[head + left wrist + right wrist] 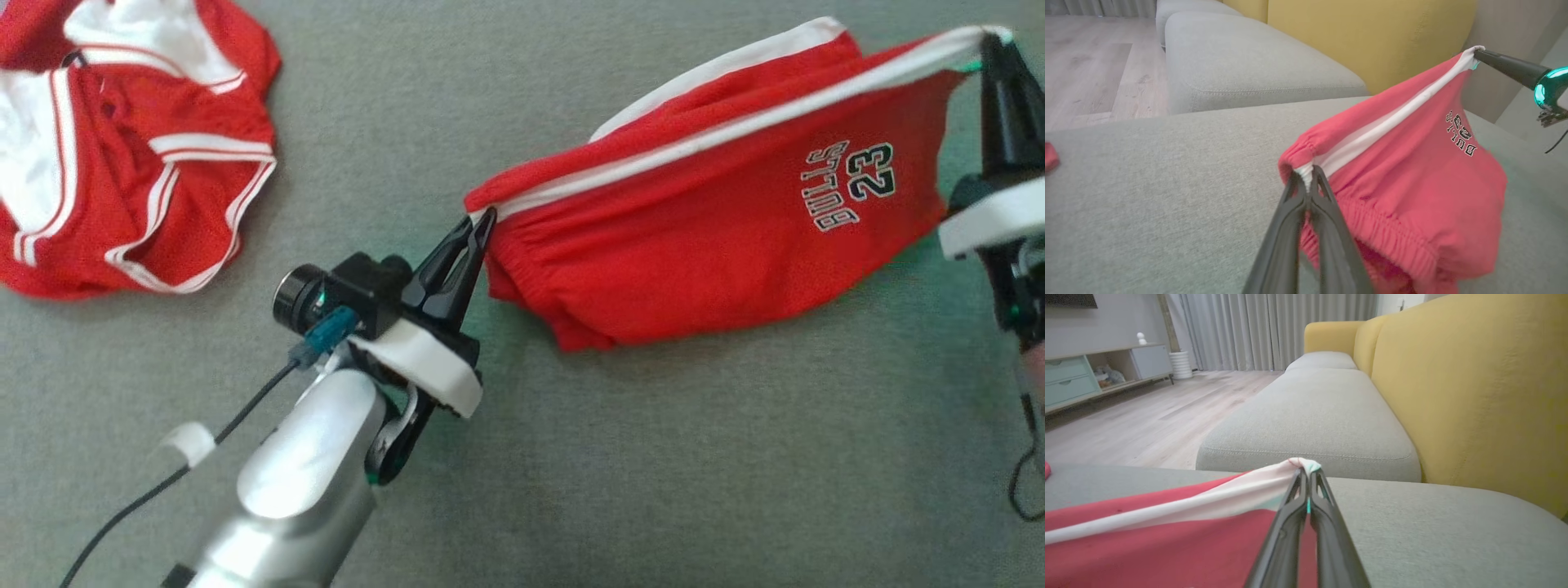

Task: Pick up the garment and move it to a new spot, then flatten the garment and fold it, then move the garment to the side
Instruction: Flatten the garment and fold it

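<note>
Head view shows the garment, red with a white side stripe and the print "BULLS 23", stretched in the air between the two arms above the grey sofa seat. The left gripper has its jaws closed on the gathered waistband end, exactly where the white stripe begins. The right gripper has its jaws pinched on the far end of the same stripe, at the upper right corner.

The long axis of the garment therefore runs along this stripe, from the left jaws up and to the right toward the right jaws. The stripe is pulled almost straight. The rest of the cloth hangs below this line as a loose bag; whether its lowest fold touches the seat I cannot tell. In the left wrist view the elastic edge bunches just beside the fingers.

Neither arm is nearer — each one already holds one end. A second red-and-white cloth lies crumpled on the seat, well apart, beyond the left arm.

I judge that the garment is being carried or is about to be laid down. The coming move depends on both arms travelling together and keeping the stripe line tight, so the hanging part can spread flat on the seat.
</note>
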Available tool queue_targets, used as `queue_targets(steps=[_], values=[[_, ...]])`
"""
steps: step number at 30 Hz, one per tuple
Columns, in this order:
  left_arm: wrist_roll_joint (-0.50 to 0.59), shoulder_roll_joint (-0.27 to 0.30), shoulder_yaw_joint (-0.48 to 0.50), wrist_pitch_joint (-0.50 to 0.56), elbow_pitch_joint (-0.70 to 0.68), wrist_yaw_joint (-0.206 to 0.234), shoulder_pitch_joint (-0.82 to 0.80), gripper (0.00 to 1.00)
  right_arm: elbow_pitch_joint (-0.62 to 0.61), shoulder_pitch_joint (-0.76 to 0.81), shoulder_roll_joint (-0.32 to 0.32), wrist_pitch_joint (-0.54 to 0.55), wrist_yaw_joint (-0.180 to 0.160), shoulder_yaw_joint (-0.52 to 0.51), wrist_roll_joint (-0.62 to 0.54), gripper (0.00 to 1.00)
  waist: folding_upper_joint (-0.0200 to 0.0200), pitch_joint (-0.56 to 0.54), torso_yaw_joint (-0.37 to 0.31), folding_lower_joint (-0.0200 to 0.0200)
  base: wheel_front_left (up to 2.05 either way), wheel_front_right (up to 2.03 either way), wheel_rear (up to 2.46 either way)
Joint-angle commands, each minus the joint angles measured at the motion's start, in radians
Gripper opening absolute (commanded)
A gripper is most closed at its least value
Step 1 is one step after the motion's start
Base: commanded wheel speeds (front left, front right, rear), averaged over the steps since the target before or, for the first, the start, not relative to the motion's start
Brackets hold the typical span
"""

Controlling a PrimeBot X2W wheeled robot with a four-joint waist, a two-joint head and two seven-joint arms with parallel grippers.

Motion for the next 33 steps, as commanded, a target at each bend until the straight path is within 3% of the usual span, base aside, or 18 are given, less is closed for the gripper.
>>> queue_targets(steps=[1,10,11,12,13,15,16,20,25,33], values=[[-0.011,-0.003,0.037,0.000,0.000,0.011,-0.048,0.00,0.020,-0.053,-0.032,0.004,-0.001,0.042,0.008,0.00,0.0000,0.029,0.032,-0.0003,0.00,0.00,0.00],[-0.009,-0.053,0.014,-0.014,0.091,0.005,-0.108,0.00,0.213,-0.206,-0.053,0.006,-0.001,0.191,0.039,0.00,0.0000,0.064,0.076,-0.0003,0.00,0.00,0.00],[-0.008,-0.057,0.010,-0.019,0.101,0.001,-0.116,0.00,0.234,-0.220,-0.052,0.002,-0.001,0.206,0.045,0.07,0.0000,0.066,0.079,-0.0003,0.00,0.00,0.00],[-0.009,-0.061,0.008,-0.025,0.112,-0.002,-0.124,0.01,0.253,-0.231,-0.051,-0.002,-0.001,0.221,0.053,0.36,0.0000,0.068,0.081,-0.0003,0.00,0.00,0.00],[-0.010,-0.065,0.005,-0.030,0.123,-0.005,-0.131,0.16,0.272,-0.241,-0.050,-0.007,-0.001,0.233,0.063,1.00,0.0000,0.070,0.083,-0.0003,0.00,0.00,0.00],[-0.017,-0.074,0.001,-0.044,0.142,-0.013,-0.142,0.53,0.300,-0.257,-0.046,-0.025,-0.001,0.249,0.082,1.00,0.0000,0.070,0.086,-0.0003,0.00,0.00,0.00],[-0.019,-0.077,-0.001,-0.051,0.151,-0.016,-0.146,1.00,0.310,-0.259,-0.046,-0.033,-0.001,0.257,0.093,1.00,0.0000,0.068,0.087,-0.0003,0.00,0.00,0.00],[-0.019,-0.086,0.006,-0.102,0.175,0.004,-0.136,1.00,0.334,-0.238,-0.054,-0.051,-0.001,0.287,0.156,1.00,0.0000,0.044,0.086,-0.0003,0.00,0.00,0.00],[-0.007,-0.093,0.049,-0.149,0.127,0.065,-0.058,1.00,0.369,-0.176,-0.078,-0.019,-0.001,0.312,0.281,1.00,0.0000,0.006,0.091,-0.0003,0.00,0.00,0.00],[0.148,-0.106,0.164,-0.152,-0.179,0.172,0.167,1.00,0.466,-0.109,-0.115,0.049,-0.001,0.316,0.427,1.00,0.0000,-0.027,0.163,-0.0003,0.00,0.00,0.00]])
